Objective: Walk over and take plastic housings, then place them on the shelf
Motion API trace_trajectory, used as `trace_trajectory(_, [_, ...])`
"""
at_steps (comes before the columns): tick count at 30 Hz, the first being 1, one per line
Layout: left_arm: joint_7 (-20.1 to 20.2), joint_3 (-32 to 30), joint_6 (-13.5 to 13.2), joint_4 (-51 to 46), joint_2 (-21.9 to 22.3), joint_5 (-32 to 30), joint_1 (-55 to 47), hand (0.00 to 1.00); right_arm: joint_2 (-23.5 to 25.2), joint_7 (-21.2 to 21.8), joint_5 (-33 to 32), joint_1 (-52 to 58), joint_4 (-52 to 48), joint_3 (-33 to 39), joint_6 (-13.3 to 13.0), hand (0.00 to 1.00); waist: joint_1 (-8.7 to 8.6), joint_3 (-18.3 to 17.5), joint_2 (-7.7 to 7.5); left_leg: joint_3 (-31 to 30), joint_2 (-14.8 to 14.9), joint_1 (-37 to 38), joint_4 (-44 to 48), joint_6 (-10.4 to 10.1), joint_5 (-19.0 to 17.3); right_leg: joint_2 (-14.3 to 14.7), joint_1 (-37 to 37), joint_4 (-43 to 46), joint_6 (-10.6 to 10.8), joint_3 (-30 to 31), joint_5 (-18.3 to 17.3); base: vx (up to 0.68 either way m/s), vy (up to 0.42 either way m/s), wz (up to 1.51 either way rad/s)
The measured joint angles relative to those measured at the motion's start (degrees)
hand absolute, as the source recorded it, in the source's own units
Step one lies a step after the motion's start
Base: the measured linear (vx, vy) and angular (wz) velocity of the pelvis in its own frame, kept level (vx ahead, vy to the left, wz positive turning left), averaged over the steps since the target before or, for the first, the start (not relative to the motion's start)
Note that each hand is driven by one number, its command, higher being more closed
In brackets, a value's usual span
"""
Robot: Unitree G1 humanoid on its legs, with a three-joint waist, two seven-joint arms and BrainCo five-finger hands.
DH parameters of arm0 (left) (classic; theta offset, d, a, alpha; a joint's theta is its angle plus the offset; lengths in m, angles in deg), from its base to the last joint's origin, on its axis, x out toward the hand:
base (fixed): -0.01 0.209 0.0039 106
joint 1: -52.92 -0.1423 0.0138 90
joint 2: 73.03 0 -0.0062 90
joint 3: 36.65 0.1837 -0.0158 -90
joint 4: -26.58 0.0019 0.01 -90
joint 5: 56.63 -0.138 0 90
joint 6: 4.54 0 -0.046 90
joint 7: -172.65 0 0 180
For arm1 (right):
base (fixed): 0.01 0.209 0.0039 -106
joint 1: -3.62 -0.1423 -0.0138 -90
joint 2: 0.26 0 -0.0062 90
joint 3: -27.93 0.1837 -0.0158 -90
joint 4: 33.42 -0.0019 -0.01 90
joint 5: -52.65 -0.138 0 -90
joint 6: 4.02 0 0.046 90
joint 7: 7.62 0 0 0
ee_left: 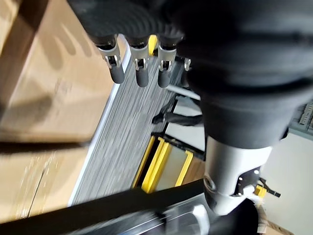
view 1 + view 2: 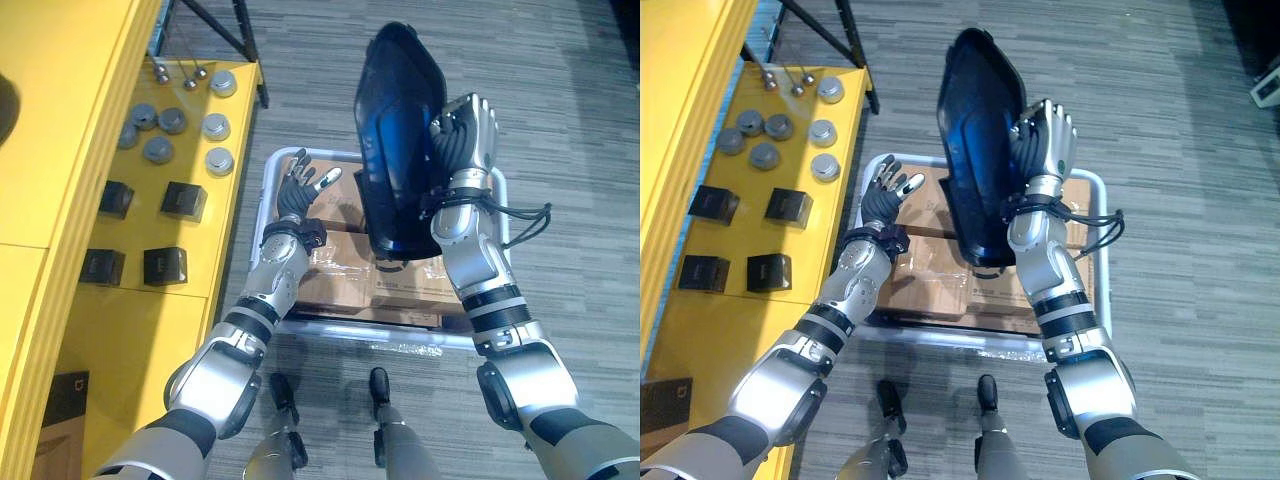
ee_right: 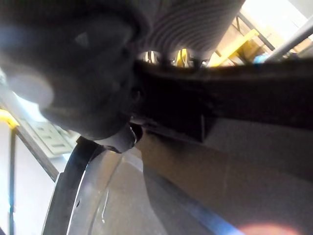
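Note:
A large glossy dark-blue plastic housing point(image 2: 397, 140) stands upright above the cart. My right hand point(image 2: 466, 130) is at its right edge, fingers curled round the rim, and holds it up. In the right wrist view the housing's dark edge point(image 3: 230, 103) runs right against the palm. My left hand point(image 2: 298, 190) hovers over the cart's left side, left of the housing and apart from it. Its fingers point(image 1: 142, 73) are straight and hold nothing.
The white-rimmed cart point(image 2: 262, 200) in front of me carries flat cardboard boxes point(image 2: 335, 280). At the left, a yellow shelf point(image 2: 190, 295) holds several grey metal discs point(image 2: 217, 127) and several small black boxes point(image 2: 184, 200). Black stand legs point(image 2: 240, 35) rise behind the shelf.

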Motion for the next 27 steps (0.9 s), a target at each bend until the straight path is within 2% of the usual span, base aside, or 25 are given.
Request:
trace_trajectory(3, [0.5, 1.6, 0.0, -0.4, 1.6, 1.6, -0.7, 0.00, 0.8, -0.2, 0.6, 3.6, -4.4, -1.2, -0.1, 1.00, -0.35, -0.4, -0.36, 0.1, 0.2, 2.2, -1.0, -0.1, 0.3, 0.3, 1.9, -0.4, 0.0, 0.0, 0.0, 0.02, 0.037, -0.03])
trace_trajectory(7, [2.3, 5.1, 0.1, -1.8, 3.2, 1.7, -4.5, 0.00, 3.7, 0.1, 0.8, 9.8, -6.7, -5.2, -1.0, 1.00, -0.51, -2.8, -1.40, 0.3, 0.3, 3.7, -1.7, -0.2, 0.3, 0.4, 3.6, -1.6, 0.0, 0.0, 0.0, 0.02, 0.050, -0.02])
trace_trajectory(8, [2.3, 5.8, 0.1, -1.8, 3.7, 1.6, -6.7, 0.00, 5.6, 0.4, 2.0, 12.0, -8.3, -5.5, -1.0, 1.00, -0.46, -2.9, -1.48, 0.4, 0.2, 5.2, -2.3, -0.3, 0.4, 0.5, 5.0, -2.2, 0.0, 0.0, 0.0, 0.02, 0.047, -0.02])
trace_trajectory(11, [2.3, 6.5, 0.5, -1.8, 3.6, 1.1, -10.2, 0.00, 6.3, 1.4, 2.7, 16.0, -12.3, -8.5, -1.2, 1.00, -0.38, -5.0, -1.51, 0.5, 0.1, 6.0, -3.3, -0.5, 0.6, 0.5, 5.5, -2.6, 0.0, 0.0, 0.0, 0.02, 0.047, -0.01])
trace_trajectory(12, [2.3, 6.8, 0.8, -1.8, 3.6, 1.0, -11.3, 1.00, 6.6, 1.6, 2.7, 17.4, -13.9, -9.7, -1.5, 1.00, -0.43, -5.2, -1.75, 0.5, 0.1, 6.9, -3.3, -0.5, 0.6, 0.5, 6.7, -3.2, 0.0, 0.0, 0.0, 0.04, 0.055, 0.00])
trace_trajectory(15, [2.8, 7.0, 0.8, -2.0, 3.7, 1.7, -13.9, 1.00, 6.9, 2.2, 2.6, 20.4, -17.1, -12.1, -2.4, 1.00, -0.54, -8.3, -2.17, 0.5, 0.1, 7.1, -3.3, -0.8, 0.4, 0.4, 7.6, -4.5, -0.1, 0.0, 0.2, 0.03, 0.041, 0.01])
trace_trajectory(18, [6.6, 7.0, 0.6, -5.0, 3.7, 5.5, -18.2, 1.00, 7.2, 2.6, 2.5, 23.2, -18.2, -13.4, -5.1, 1.00, -0.46, -11.0, -2.59, 0.9, 0.3, 8.7, -3.3, -1.4, 0.0, 0.5, 9.5, -5.8, -0.2, 0.1, 0.4, 0.04, 0.025, -0.05])
trace_trajectory(20, [8.8, 7.0, 0.2, -10.2, 4.1, 8.0, -22.8, 1.00, 7.2, 3.7, 2.1, 26.5, -22.0, -13.8, -6.9, 1.00, -0.43, -13.3, -2.66, 1.1, 0.5, 9.0, -3.3, -1.6, -0.2, 0.6, 10.0, -6.3, -0.3, 0.1, 0.4, 0.02, 0.016, -0.06])
trace_trajectory(23, [8.8, 6.7, -0.7, -18.5, 4.9, 9.7, -29.8, 1.00, 7.5, 4.0, 2.0, 33.8, -30.2, -13.9, -9.0, 1.00, -0.34, -14.9, -2.65, 1.0, 0.7, 9.5, -3.3, -1.7, -0.3, 0.9, 10.5, -6.4, -0.3, -0.2, 0.4, 0.00, 0.000, 0.00])
trace_trajectory(27, [8.8, 8.9, -0.8, -30.6, 5.0, 8.7, -41.3, 1.00, 8.3, 4.4, 1.7, 46.7, -40.9, -14.0, -11.6, 1.00, -0.61, -16.4, -2.57, -1.4, 0.6, 10.5, -3.4, -1.8, -0.4, 0.8, 13.0, -6.4, 0.1, -2.9, -0.5, -0.01, 0.006, 0.30])
